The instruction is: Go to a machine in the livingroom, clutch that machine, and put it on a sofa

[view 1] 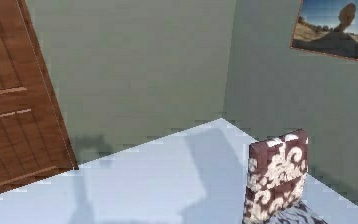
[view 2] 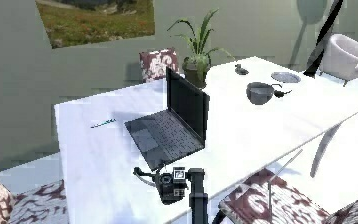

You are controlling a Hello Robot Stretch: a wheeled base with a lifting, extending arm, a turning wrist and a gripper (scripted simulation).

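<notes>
Ahead, the forward view showed a wooden door (view 1: pixel 17 90), a wall picture (view 1: pixel 332 28) and a patterned chair (view 1: pixel 277 175). At the arm side, the laptop (view 2: pixel 167 130) stood open on a white table (view 2: pixel 287 120), the gripper (view 2: pixel 147 178) near the laptop's front edge; whether its jaws held anything could not be told.

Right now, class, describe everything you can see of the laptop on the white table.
The laptop is dark grey, its lid raised and its screen dark, with the keyboard deck lying flat on the white table. It sits close to the table's near edge. The gripper is at its near corner; contact cannot be told.
</notes>
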